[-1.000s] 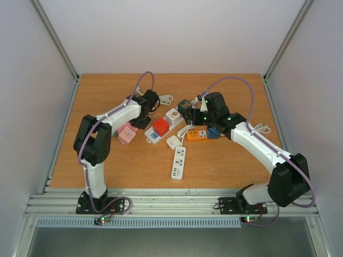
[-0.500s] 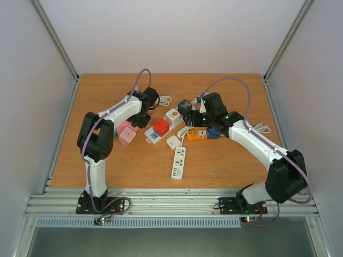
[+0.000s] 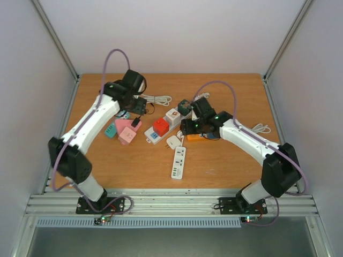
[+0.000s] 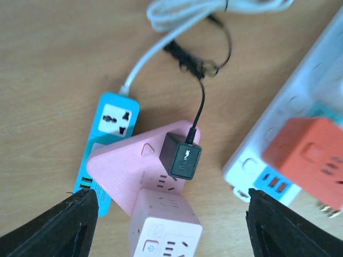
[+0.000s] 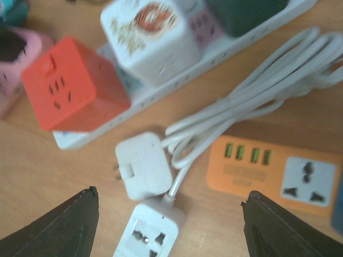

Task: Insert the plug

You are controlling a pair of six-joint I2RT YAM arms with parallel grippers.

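Observation:
A black plug [image 4: 181, 155] with a thin black cord stands upright on the socket face of the pink triangular power strip [image 4: 126, 166], free of any gripper. From above, the black plug [image 3: 136, 122] sits just below my left gripper [image 3: 138, 106]. That left gripper [image 4: 169, 214] hangs open above it, fingers [image 4: 64, 225] wide apart with nothing between them. My right gripper [image 5: 169, 214] is open over a loose white plug [image 5: 142, 166] lying on the table, its cord coiled beside it. From above, the right gripper [image 3: 187, 128] is near the white plug [image 3: 173, 141].
A pink cube socket [image 4: 163, 227] and a blue strip [image 4: 112, 120] lie beside the pink strip. A long white strip [image 3: 153, 136] carries a red cube [image 5: 72, 85], a patterned white cube [image 5: 147, 32] and a dark green one. An orange strip [image 5: 273, 174] and a small white strip [image 3: 179, 162] lie nearby.
My left gripper has opened and lifted back from the black plug, which stays on the pink strip. The right gripper has moved down and left over the white plug.

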